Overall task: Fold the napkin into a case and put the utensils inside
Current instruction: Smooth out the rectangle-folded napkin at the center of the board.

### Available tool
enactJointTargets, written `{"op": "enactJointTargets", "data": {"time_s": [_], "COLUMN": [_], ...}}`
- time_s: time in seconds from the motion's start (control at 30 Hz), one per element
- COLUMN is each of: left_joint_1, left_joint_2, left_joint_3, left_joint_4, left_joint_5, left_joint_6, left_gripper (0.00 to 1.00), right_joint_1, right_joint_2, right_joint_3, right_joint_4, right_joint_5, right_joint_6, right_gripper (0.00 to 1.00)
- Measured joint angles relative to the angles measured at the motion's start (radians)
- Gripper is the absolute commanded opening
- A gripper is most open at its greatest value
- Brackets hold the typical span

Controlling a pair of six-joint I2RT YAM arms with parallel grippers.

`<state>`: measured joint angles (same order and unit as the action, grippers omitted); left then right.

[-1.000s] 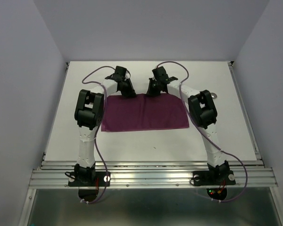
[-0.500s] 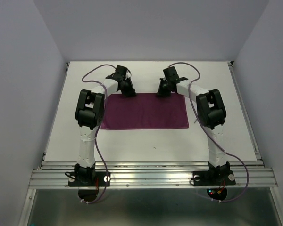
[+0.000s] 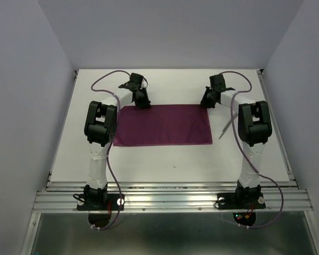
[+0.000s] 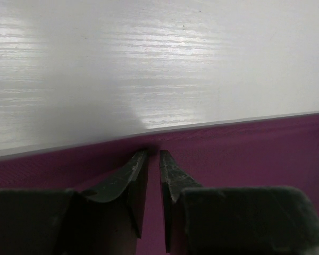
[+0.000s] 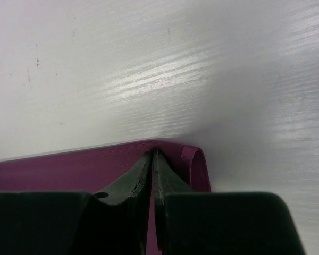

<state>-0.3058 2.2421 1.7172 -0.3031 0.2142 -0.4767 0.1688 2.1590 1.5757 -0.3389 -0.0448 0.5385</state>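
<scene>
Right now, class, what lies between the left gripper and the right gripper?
Only the napkin's straight far edge, running from the left gripper to the right gripper, with bare table beyond it. The top external view shows this.

**Matt cloth on a softly shining white table**

The napkin was plum cloth, matt, with a fine, even weave in the wrist views. Its turned-up corner at the right gripper looked thin and soft. The table was a white board, smooth but lined with fine parallel streaks, and it carried a soft sheen where the light fell. The fingers of the left gripper were dark, matt and plastic-looking, their faces scuffed and speckled grey. A thin utensil beside the cloth looked like silvery metal. The arm shells were smooth white plastic with black joints. The rail at the near edge was ribbed bare metal.
</scene>
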Motion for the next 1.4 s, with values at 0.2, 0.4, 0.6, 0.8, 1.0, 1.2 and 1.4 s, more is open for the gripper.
{"op": "enactJointTargets", "data": {"time_s": [0.2,0.4,0.6,0.8,1.0,1.2,1.4], "left_joint_1": [0.032,0.149,0.241,0.259,0.26,0.272,0.283], "left_joint_2": [-0.018,-0.061,-0.079,-0.088,-0.089,-0.108,-0.125], "left_joint_3": [-0.005,-0.069,-0.096,-0.114,-0.115,-0.143,-0.173], "left_joint_4": [-0.042,-0.045,-0.042,-0.026,-0.026,-0.014,0.002], "left_joint_5": [-0.041,-0.058,-0.074,-0.084,-0.099,-0.102,-0.099], "left_joint_6": [0.032,0.048,0.049,0.049,0.049,0.045,0.03], "left_gripper": [0.27,0.27,0.27,0.27,0.27,0.27,0.27], "right_joint_1": [0.0,-0.007,-0.01,-0.013,-0.013,-0.018,-0.026], "right_joint_2": [-0.012,-0.025,-0.031,-0.036,-0.037,-0.041,-0.048], "right_joint_3": [-0.023,-0.048,-0.056,-0.068,-0.07,-0.074,-0.08], "right_joint_4": [0.023,0.039,0.045,0.056,0.057,0.057,0.053], "right_joint_5": [0.022,0.023,0.026,0.027,0.027,0.03,0.031], "right_joint_6": [-0.01,-0.018,-0.025,-0.027,-0.029,-0.038,-0.046], "right_gripper": [0.1,0.1,0.1,0.1,0.1,0.1,0.1]}}
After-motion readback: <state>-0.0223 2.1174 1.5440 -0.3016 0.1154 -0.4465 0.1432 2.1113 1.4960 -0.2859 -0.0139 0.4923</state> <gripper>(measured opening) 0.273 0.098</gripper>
